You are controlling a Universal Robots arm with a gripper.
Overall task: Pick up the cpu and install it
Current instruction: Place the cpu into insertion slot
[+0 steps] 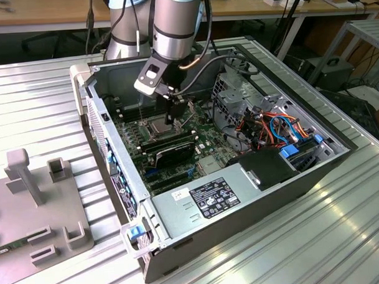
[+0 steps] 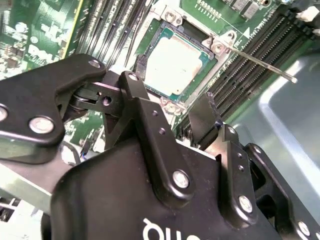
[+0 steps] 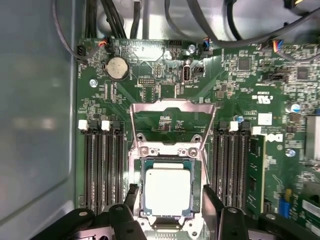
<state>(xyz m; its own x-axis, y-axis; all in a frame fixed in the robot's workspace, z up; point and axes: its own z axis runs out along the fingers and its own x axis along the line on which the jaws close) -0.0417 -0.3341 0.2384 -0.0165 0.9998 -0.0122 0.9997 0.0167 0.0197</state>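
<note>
The cpu (image 3: pixel 167 190) (image 2: pixel 172 65), a flat square chip with a dull silver top, lies flat in the dark socket on the green motherboard (image 3: pixel 240 100). The hinged metal bracket (image 3: pixel 172 120) is folded back away from the socket. A thin lever rod (image 2: pixel 260 62) sticks out beside it. My gripper (image 3: pixel 170 196) (image 2: pixel 172 90) hovers just above the chip, open, with one black fingertip (image 3: pixel 210 200) on each side of the socket and wider apart than the chip. In the exterior view the gripper (image 1: pixel 172 114) reaches down into the open computer case beside the socket (image 1: pixel 153 126).
Rows of black memory slots (image 3: pixel 102 170) flank the socket, and one long stick (image 3: pixel 255 170) is seated. The case wall (image 1: pixel 109 151), power supply (image 1: pixel 204 200), drive cage and coloured cables (image 1: pixel 276 126) surround the board. A grey fixture (image 1: pixel 36 203) stands at the exterior view's left on the ribbed table.
</note>
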